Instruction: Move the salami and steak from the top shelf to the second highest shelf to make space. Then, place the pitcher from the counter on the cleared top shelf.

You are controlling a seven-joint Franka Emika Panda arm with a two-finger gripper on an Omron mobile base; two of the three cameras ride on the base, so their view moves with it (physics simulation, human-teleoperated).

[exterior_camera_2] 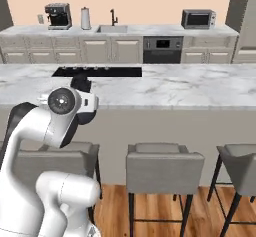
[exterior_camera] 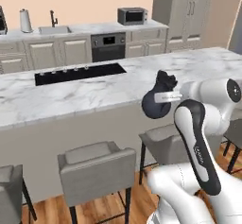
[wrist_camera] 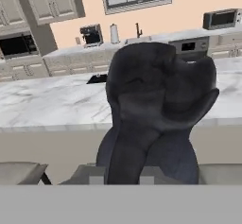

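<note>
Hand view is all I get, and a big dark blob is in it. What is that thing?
Observer: It's the pitcher. The left base view shows its round body and wavy rim at the end of the arm.
Operator: Is it sitting on the counter?
Observer: No. In the left base view it hangs in front of the counter edge, above a grey stool.
Operator: What's on the counter near it?
Observer: The right base view shows the black cooktop just behind the pitcher.

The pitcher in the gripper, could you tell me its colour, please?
Dark navy-black, plain; the pitcher shows best in the hand view.
</note>
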